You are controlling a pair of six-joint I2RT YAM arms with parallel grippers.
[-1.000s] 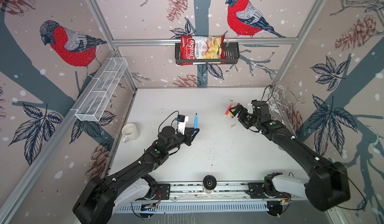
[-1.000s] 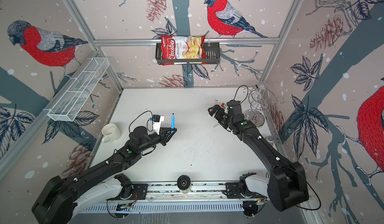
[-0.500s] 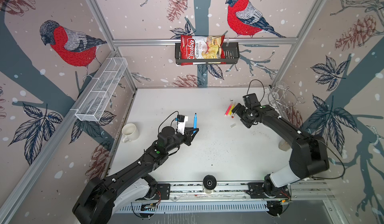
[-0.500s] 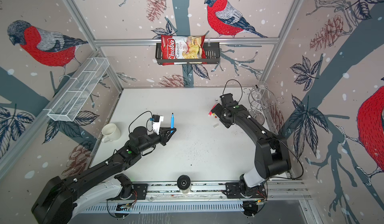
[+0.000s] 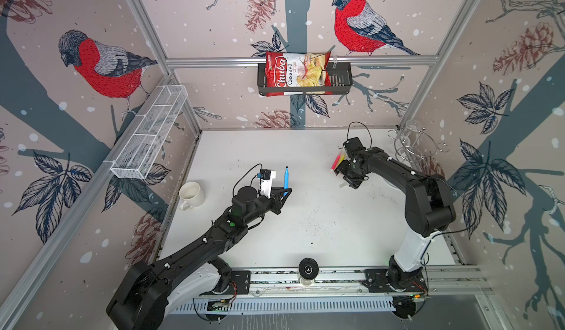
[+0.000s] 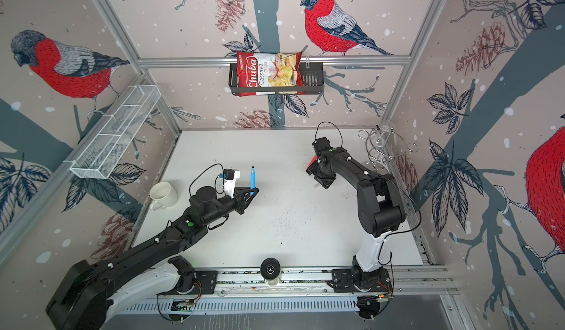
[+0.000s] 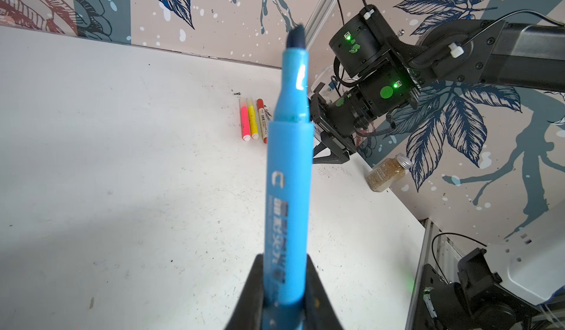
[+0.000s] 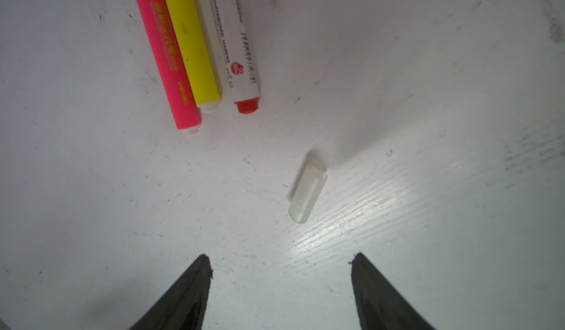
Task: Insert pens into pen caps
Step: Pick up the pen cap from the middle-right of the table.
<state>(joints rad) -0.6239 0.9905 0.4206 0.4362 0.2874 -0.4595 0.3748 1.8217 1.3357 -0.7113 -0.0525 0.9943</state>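
Left of middle on the desk (image 5: 321,230), our left gripper (image 7: 284,282) is clamped on the glossy blue pen (image 7: 289,166), upright, dark tip bare. Toward the far right corner our right gripper (image 8: 279,258) hangs, jaws apart, over a stubby translucent cap (image 8: 307,194) lying near the pink pen (image 8: 166,53), yellow pen (image 8: 191,44) and red-ended white pen (image 8: 235,38), side by side.
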